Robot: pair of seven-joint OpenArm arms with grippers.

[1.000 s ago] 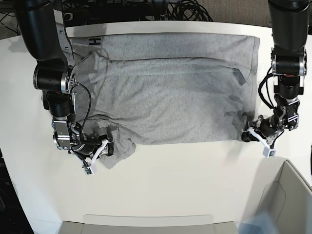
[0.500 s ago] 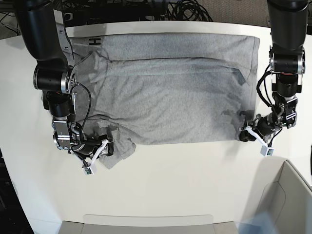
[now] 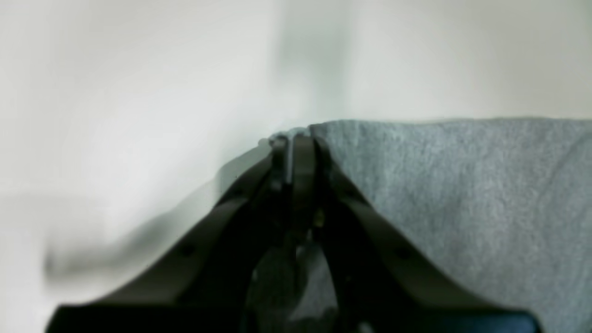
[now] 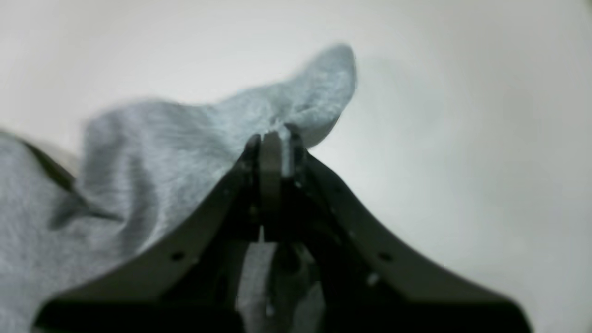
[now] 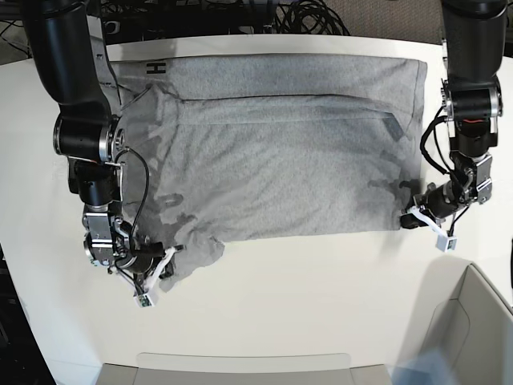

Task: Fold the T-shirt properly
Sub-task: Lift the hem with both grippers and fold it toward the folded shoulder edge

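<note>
White table (image 5: 280, 305) carries the grey T-shirt (image 5: 280, 152), spread flat across its far half.
Both jaws are clenched on cloth: the left gripper (image 5: 410, 220) pinches the near right hem corner, the right gripper (image 5: 164, 263) a bunched sleeve at near left. Cables (image 5: 304, 16) lie beyond the far edge; a pale bin (image 5: 473, 329) stands near right, bare tabletop between.
</note>
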